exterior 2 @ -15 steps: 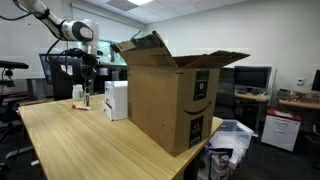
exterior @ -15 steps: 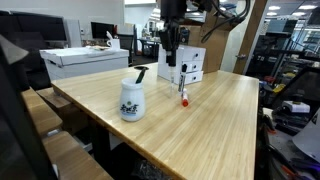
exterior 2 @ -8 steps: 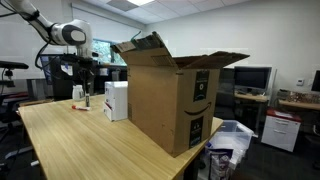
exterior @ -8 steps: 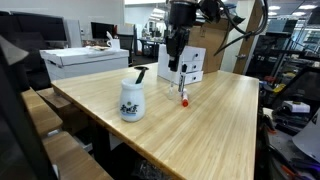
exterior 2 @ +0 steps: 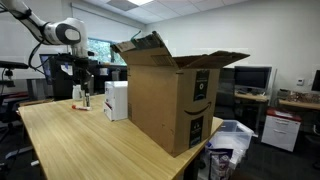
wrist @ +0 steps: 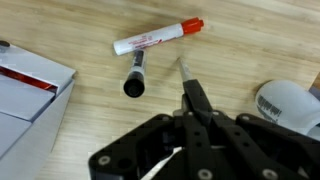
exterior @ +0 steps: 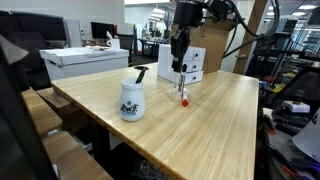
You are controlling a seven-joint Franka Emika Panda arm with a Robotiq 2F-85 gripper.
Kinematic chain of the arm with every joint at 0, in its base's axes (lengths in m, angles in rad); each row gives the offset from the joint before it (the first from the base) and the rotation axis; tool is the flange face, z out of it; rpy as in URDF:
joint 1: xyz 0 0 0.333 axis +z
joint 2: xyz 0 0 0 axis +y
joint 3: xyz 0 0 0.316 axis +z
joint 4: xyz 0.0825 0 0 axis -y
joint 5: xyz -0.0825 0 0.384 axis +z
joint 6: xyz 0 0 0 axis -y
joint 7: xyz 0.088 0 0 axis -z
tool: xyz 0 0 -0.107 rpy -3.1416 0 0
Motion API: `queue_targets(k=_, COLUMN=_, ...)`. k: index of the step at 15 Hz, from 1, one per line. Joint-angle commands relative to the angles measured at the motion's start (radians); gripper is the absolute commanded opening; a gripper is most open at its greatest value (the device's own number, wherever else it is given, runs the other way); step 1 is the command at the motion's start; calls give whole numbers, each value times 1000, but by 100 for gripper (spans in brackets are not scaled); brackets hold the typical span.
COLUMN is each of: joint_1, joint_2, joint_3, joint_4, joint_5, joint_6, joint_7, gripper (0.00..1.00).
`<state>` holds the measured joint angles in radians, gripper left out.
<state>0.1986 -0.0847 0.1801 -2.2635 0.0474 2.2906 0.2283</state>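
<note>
In the wrist view, a white box with a red stripe (wrist: pixel 28 88) sits at the left edge of the wooden worktop (wrist: pixel 260 45). Just right of it stands a black marker (wrist: pixel 135 76). A red-capped white marker (wrist: pixel 158 38) lies slantwise at its foot; whether they touch is unclear. The end effector (wrist: pixel 187 78) hovers beside both markers, clenched on something thin. A white bottle (wrist: pixel 290 102) stands at the right.

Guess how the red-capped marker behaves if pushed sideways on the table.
Likely rolls: the red-capped marker is a round barrel lying flat on the smooth wooden table. Probably stiff and light: slim plastic-looking body. Glossy surface may slip in a pinch.
</note>
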Motion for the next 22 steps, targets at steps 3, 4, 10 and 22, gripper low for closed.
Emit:
queue_targets(k=3, joint_1=-4, joint_2=-19, joint_3=16, joint_4=-22, joint_5=-46, joint_6=-4, joint_7=-6, gripper=4)
queue_targets(k=4, joint_1=-4, joint_2=-19, joint_3=15, joint_4=-23, joint_5=-34, joint_6=-1, joint_7=-11, gripper=29)
queue_targets(k=10, joint_1=2, joint_2=-13, joint_3=25, joint_4=-15, joint_5=-42, joint_6=-18, joint_7=-18, gripper=57)
queue_targets(k=22, joint_1=15, joint_2=0, joint_3=50, joint_4=61, joint_5=-24, joint_6=-32, joint_7=-37, gripper=100)
